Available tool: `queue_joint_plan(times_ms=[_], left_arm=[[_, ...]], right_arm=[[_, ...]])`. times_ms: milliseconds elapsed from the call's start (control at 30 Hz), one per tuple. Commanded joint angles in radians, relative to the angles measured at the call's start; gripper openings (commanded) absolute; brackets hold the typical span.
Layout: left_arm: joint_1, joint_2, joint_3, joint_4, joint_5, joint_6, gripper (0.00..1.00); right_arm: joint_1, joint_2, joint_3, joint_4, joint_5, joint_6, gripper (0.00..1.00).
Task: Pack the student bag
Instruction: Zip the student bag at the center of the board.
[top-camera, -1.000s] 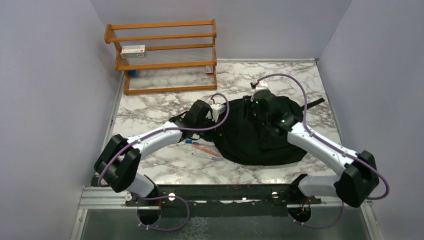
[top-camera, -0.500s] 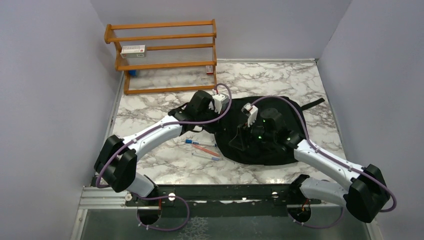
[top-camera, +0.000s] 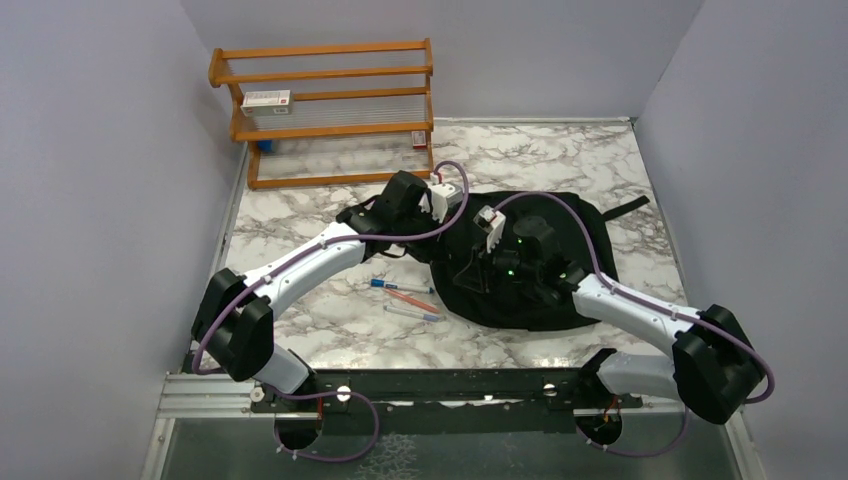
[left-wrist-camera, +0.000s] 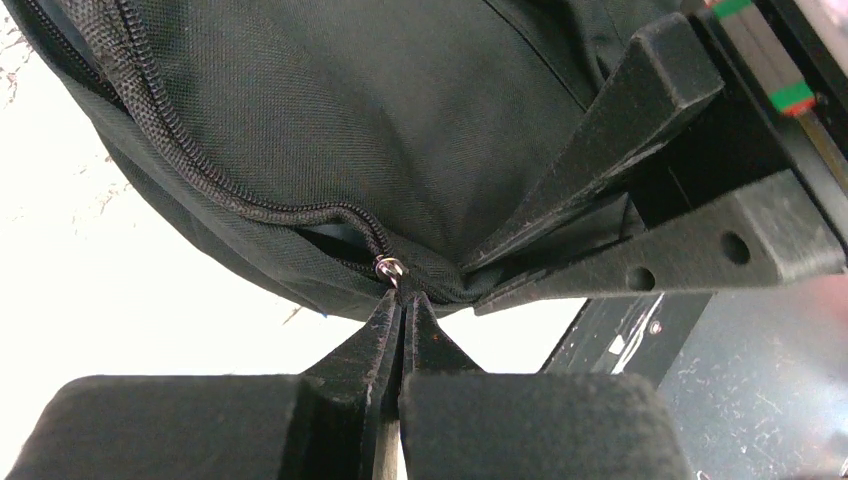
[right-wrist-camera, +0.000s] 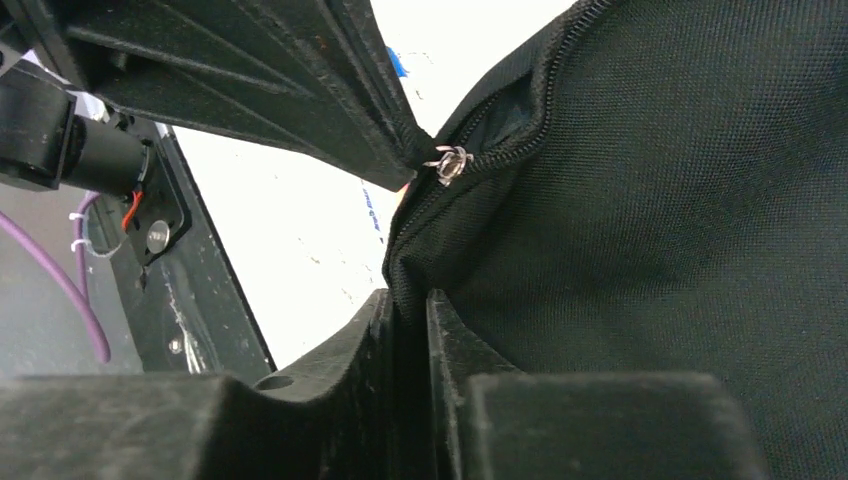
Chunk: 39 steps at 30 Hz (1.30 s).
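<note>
Two grippers work on one student bag (top-camera: 505, 312), which lies flat on the marble table (top-camera: 330, 335). The left gripper (left-wrist-camera: 403, 300) is pinched tight on the zipper pull (left-wrist-camera: 390, 268) at the bag's left edge, and the right gripper (right-wrist-camera: 412, 300) clamps a fold of bag fabric just beside it. Three pens (top-camera: 408, 298) lie left of the bag. A second ago the right gripper sat over the bag's far side

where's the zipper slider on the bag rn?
In the left wrist view, the zipper slider sits on the student bag edge, right at the shut left pincer tips; the right pincer pinches bag fabric just beside it.
</note>
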<state>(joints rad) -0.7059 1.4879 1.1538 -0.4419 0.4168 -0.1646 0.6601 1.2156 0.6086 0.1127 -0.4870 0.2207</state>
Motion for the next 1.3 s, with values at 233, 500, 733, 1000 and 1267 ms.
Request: queue_joint_plan(times_ms=[233, 500, 733, 1000, 1267], left_arm=[[-0.036, -0.024, 0.001, 0.021, 0.113, 0.016, 0.0], [-0.107, -0.03, -0.026, 0.022, 0.115, -0.005, 0.0], [-0.128, -0.034, -0.052, 0.022, 0.122, 0.001, 0.0], [-0.035, -0.051, -0.013, 0.019, 0.033, 0.003, 0.0], [0.104, -0.039, 0.054, 0.001, 0.027, 0.031, 0.0]], right_arm=[[0.004, -0.077, -0.094, 0.182, 0.114, 0.101, 0.01], [0.004, -0.043, -0.072, 0.215, 0.118, 0.101, 0.01], [0.004, -0.051, -0.092, 0.219, 0.137, 0.106, 0.01], [0.004, -0.087, -0.115, 0.152, 0.12, 0.087, 0.0], [0.004, -0.109, -0.13, 0.101, 0.078, 0.059, 0.0]])
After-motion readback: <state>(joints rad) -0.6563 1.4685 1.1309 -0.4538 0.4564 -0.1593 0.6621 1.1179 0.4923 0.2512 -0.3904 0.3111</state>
